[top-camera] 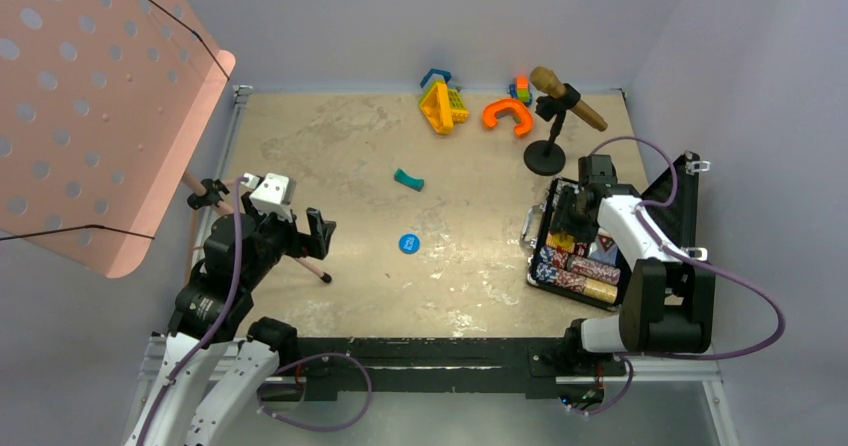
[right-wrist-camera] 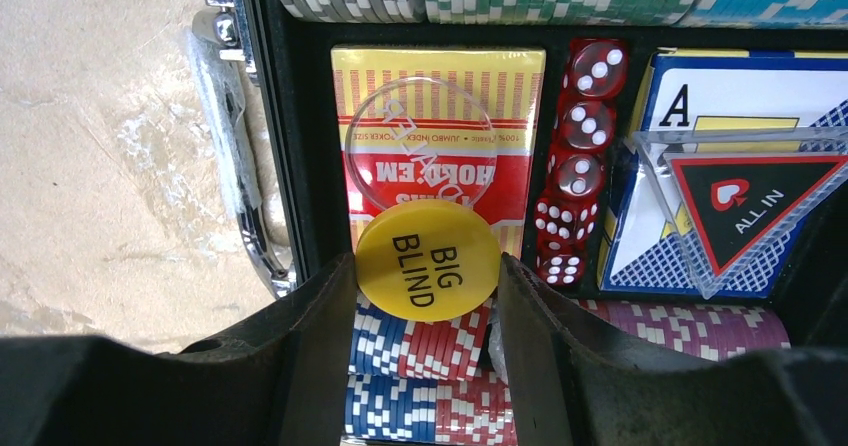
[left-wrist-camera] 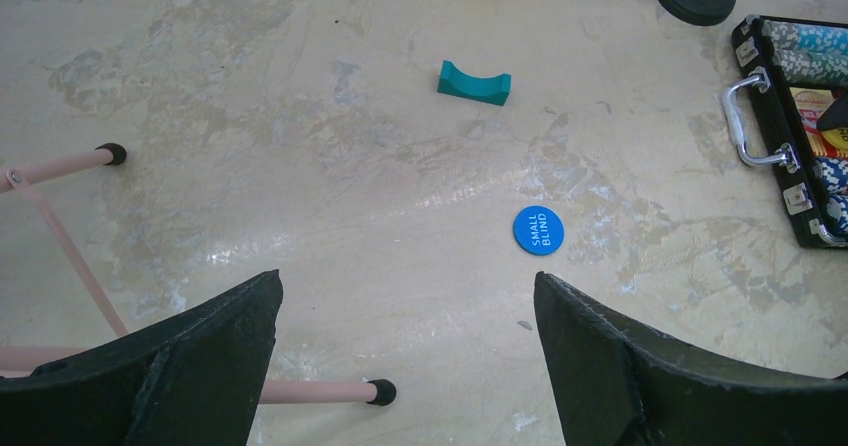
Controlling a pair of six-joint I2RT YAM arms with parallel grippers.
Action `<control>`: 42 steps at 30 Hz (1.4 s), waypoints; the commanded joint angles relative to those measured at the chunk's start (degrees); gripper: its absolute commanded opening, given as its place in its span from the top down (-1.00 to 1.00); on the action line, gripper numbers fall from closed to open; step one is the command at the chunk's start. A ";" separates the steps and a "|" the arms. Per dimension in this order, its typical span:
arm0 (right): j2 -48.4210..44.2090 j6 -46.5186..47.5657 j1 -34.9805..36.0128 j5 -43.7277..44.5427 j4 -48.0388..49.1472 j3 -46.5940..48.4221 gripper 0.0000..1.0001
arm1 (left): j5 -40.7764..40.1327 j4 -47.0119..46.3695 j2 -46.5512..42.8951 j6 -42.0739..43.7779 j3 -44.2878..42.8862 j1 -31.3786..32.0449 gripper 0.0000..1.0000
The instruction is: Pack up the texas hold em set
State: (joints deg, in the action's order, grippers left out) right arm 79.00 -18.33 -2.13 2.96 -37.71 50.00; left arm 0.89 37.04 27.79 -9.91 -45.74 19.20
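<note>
The left arm was folded near its base, its end effector [left-wrist-camera: 405, 280] released, fingers spread wide above the bare counter [top-camera: 330, 136] with nothing between them. The right arm reached forward and bent down over the open black case [right-wrist-camera: 300, 136], which sat on the counter's right side with its lid raised. Its end effector [right-wrist-camera: 428, 266] grasped one yellow token [right-wrist-camera: 428, 258] marked BIG BLIND by its edges, just above the chip rows [right-wrist-camera: 420, 366] at the near side of the tray. The right wrist view best showed the tray's contents: five red dice [right-wrist-camera: 578, 176] in one column between two card decks, a red deck [right-wrist-camera: 440, 76] to their left and a blue-backed deck [right-wrist-camera: 700, 96] to their right. One clear round disc [right-wrist-camera: 420, 136] lay over the red deck, and one triangular token [right-wrist-camera: 750, 206] marked ALL IN lay over the blue one. Only the left wrist view gave the lettering on the one blue token [left-wrist-camera: 538, 231], SMALL BLIND, lying flat on the counter well apart from the case, with one teal curved piece [left-wrist-camera: 473, 81] farther off. That view also showed the case's silver handle [left-wrist-camera: 745, 116]. The overhead view alone took in both arms and the plastic toys [top-camera: 445, 106] at the far edge
</note>
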 commanded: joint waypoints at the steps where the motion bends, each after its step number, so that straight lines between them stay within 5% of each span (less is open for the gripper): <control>1: -1.36 -0.85 0.55 1.51 1.47 0.70 0.13 | 0.17 -1.55 0.36 -0.24 -0.35 0.05 -0.99; 9: -1.95 -0.06 1.12 0.77 1.37 0.89 -0.40 | 0.24 -1.51 0.29 -0.28 -0.37 0.04 -0.99; 14: -4.19 0.00 1.66 2.35 1.25 1.02 -0.42 | 0.17 -1.41 0.27 -0.28 -0.32 0.05 -0.99; 24: -12.25 2.29 16.08 2.54 3.80 5.85 -0.33 | -0.13 -1.43 0.42 -0.21 -0.33 0.05 -0.99; 31: -1.48 0.70 33.19 4.17 4.94 13.83 -0.33 | -0.62 -1.23 0.78 -0.20 -0.32 0.00 -0.99; 42: 28.78 -0.35 52.47 4.87 2.29 35.80 -0.38 | -2.55 -1.09 1.29 -0.11 -0.35 0.00 -0.99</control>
State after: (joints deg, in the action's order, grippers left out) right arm 101.58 -17.96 46.26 6.94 -33.47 77.93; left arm -0.78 37.08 28.47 -9.91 -45.74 19.20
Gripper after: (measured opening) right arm 0.681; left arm 0.994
